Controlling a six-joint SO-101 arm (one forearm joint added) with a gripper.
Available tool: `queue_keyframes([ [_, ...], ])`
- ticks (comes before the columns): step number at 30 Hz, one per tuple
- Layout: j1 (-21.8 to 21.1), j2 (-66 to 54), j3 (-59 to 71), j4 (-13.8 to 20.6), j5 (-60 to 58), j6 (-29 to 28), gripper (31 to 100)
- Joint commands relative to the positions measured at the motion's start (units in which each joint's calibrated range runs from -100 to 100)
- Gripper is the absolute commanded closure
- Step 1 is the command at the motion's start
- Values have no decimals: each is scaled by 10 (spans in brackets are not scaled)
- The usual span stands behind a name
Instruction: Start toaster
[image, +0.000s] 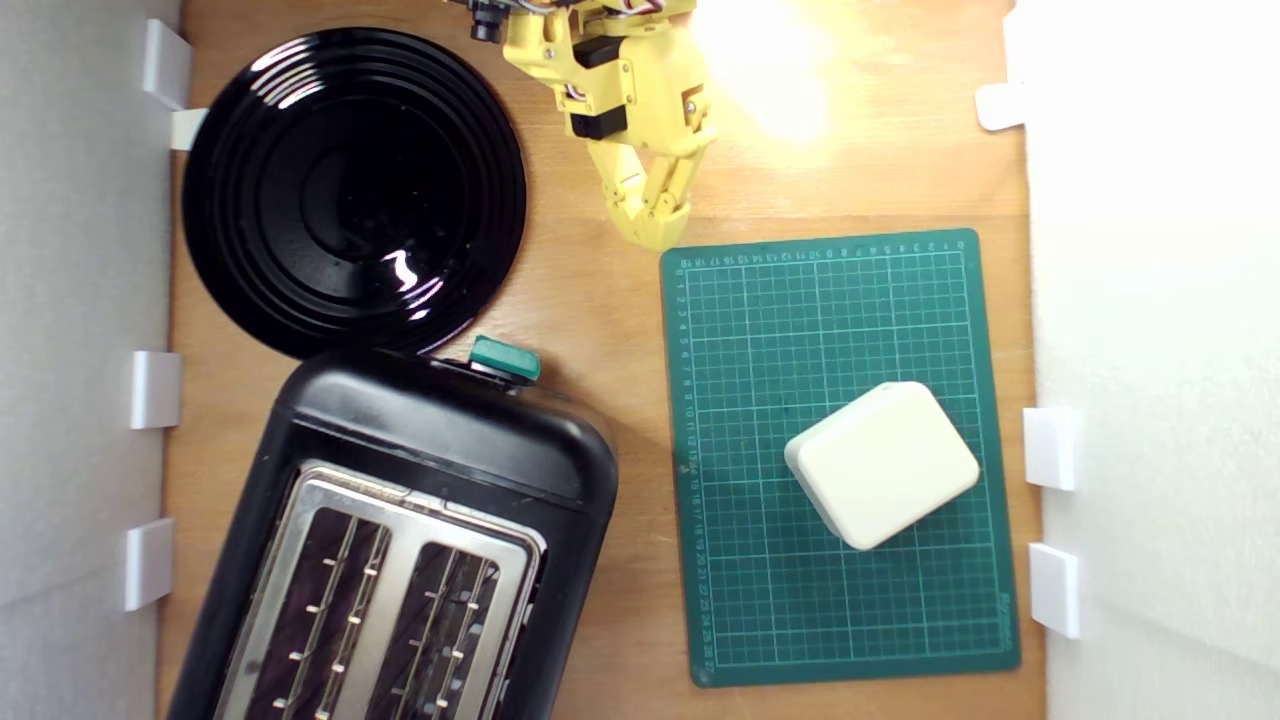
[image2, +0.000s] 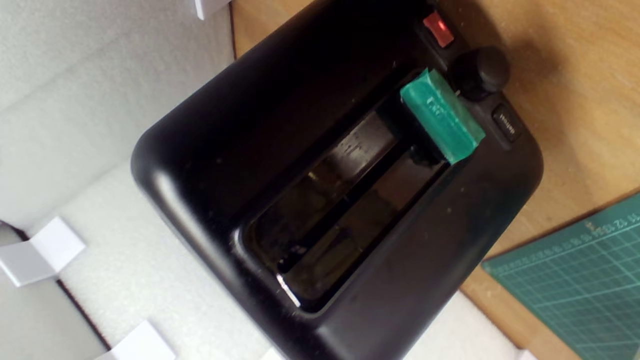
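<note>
Well away from the jaws, the toaster (image: 400, 540) runs off the exterior view's bottom edge, its slots cut short. The gripper (image: 655, 225) loses its arm past the top edge; glare whitens the wood beside it.

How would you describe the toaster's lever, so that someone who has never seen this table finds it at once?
Find the big black toaster at the exterior view's lower left. On its end wall, facing the round black plate, sits the lever. It is the only teal-green part there; the button beside it is red, and the knob black.
</note>
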Motion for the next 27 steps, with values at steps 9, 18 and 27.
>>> queue_keyframes([
  [9,-3,-8,21,17,33,-26,989],
  [18,-4,-8,21,10,81,-27,989],
  [27,-19,-8,21,8,83,-27,989],
])
